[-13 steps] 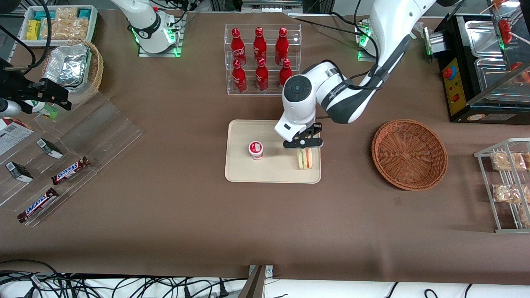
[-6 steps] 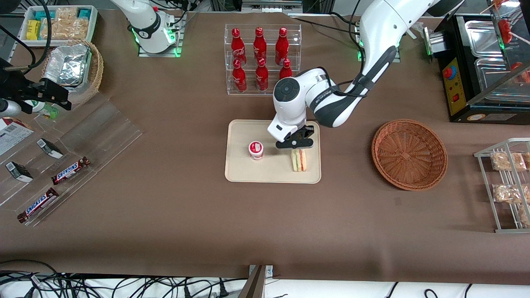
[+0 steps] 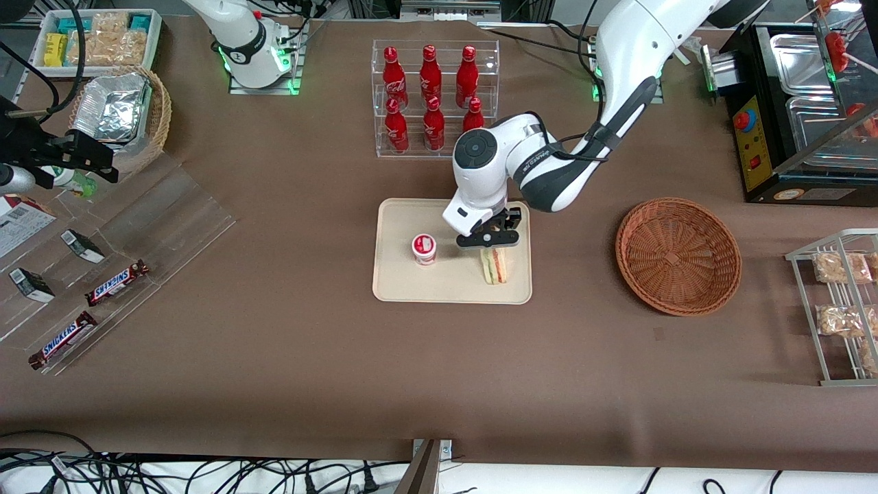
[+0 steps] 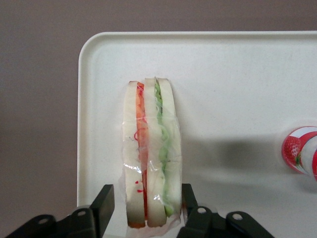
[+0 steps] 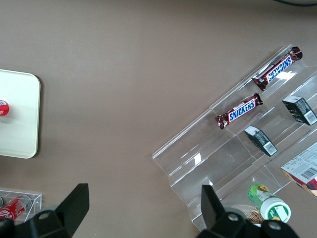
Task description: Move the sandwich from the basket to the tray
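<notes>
Setting the clear-wrapped triangular sandwich [image 4: 151, 153] onto the flat cream-beige tray [image 4: 237, 89], the pincer [image 4: 146, 206] is opening around its end; next, lifting away seems needed.

Readable text:
- "SNICKERS", white-outlined blue letters on two brown chocolate bars [image 3: 117, 283] [image 3: 63, 339] lying on the clear stepped display stand [image 3: 158, 206] toward the parked arm's end of the table; the same word shows on both bars in the right wrist view [image 5: 238, 111] [image 5: 277, 68].
- White script on the red bottles [image 3: 430, 96] in the clear rack: too small to read.
</notes>
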`<move>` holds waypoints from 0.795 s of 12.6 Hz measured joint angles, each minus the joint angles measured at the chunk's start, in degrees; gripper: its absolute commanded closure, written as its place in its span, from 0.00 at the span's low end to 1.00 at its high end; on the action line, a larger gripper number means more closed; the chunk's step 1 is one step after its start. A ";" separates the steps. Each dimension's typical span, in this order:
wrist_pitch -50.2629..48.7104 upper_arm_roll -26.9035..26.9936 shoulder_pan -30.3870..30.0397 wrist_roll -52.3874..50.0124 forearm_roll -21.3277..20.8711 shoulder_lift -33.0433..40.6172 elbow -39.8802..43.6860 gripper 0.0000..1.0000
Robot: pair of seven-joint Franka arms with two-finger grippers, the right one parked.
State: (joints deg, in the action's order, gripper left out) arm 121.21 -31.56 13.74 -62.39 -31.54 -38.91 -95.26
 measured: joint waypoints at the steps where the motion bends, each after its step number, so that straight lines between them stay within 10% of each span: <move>1: -0.02 0.00 -0.08 -0.13 0.00 0.14 0.53 0.00; 10: -20.93 0.01 -9.40 16.17 12.53 9.58 13.62 0.00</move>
State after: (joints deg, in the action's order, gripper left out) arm 100.27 -31.54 4.35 -46.21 -19.00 -29.33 -81.65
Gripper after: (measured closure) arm 0.000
